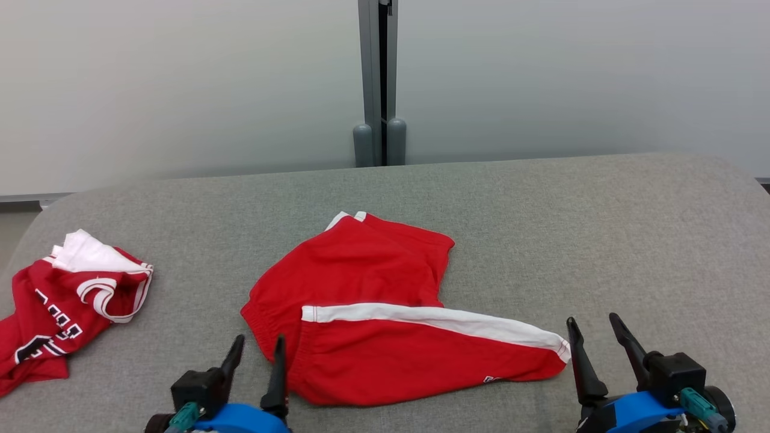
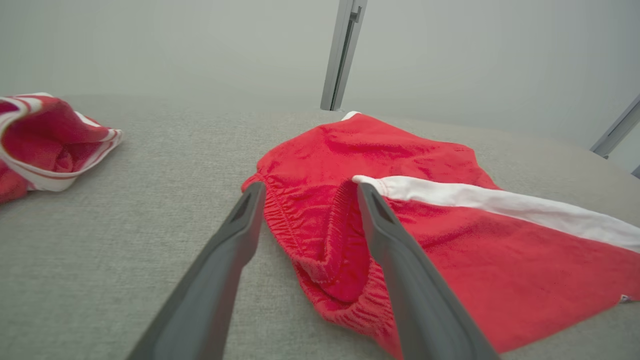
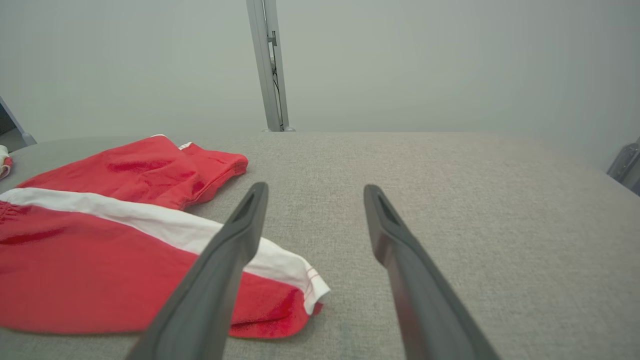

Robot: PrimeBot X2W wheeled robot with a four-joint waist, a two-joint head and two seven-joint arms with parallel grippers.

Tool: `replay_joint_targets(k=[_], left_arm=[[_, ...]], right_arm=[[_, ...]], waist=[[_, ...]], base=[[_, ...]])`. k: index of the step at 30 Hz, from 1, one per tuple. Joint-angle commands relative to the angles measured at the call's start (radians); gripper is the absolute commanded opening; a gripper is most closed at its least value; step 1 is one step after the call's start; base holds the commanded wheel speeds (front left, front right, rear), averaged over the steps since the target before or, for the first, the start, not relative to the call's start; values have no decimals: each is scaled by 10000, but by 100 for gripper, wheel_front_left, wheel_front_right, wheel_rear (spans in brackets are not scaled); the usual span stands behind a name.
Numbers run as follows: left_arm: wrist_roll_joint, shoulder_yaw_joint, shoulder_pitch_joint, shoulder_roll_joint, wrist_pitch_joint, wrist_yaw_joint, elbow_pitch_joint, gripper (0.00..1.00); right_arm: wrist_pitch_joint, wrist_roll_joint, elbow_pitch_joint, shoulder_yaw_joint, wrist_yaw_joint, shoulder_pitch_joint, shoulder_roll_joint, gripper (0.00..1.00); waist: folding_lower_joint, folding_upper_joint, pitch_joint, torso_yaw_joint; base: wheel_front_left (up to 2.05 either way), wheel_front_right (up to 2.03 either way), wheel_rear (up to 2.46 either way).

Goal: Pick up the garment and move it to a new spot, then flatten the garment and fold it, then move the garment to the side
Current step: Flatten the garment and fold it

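Observation:
The garment (image 1: 373,313) is a pair of red shorts with a white side stripe, lying folded on the grey padded table (image 1: 541,228), waistband toward the left. My left gripper (image 1: 260,353) stands open at the near edge, its fingers astride the gathered waistband (image 2: 320,235), holding nothing. My right gripper (image 1: 592,334) is open too, just right of the leg hem (image 3: 305,290), with bare table between its fingers. In the right wrist view the shorts (image 3: 115,235) run behind the left finger.
A second red and white garment (image 1: 66,300) with dark lettering lies crumpled at the table's far left edge, also in the left wrist view (image 2: 45,145). A grey post (image 1: 379,84) rises behind the table against a pale wall. Bare table stretches to the right.

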Motion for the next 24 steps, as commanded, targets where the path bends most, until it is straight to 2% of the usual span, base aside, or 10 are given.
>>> replay_joint_targets(k=[1,3,9,16,24], left_arm=[[-543,-610,-379,-32,-49,-89,63,100],[-1233,-1294,-568,-16,-49,-62,260,100],[-3096,-2758,-1585,616,-4,-67,913,100],[-4537,-3587,-2513,992,670,-69,1628,100],[-5274,-3996,-3002,1045,1298,-70,2176,100]], right_arm=[[-6,-19,67,76,1,-63,-38,100],[-6,-1,107,128,1,-57,-42,100],[-6,-77,64,183,1,16,-39,100],[-6,-47,35,154,1,-103,-36,100],[-6,10,29,219,1,-158,-38,100]], waist=[[0,0,98,-58],[0,0,217,-147],[0,0,565,-414],[0,0,784,-551],[0,0,853,-541]], base=[[0,0,0],[0,0,0],[0,0,0],[0,0,0],[0,0,0]])
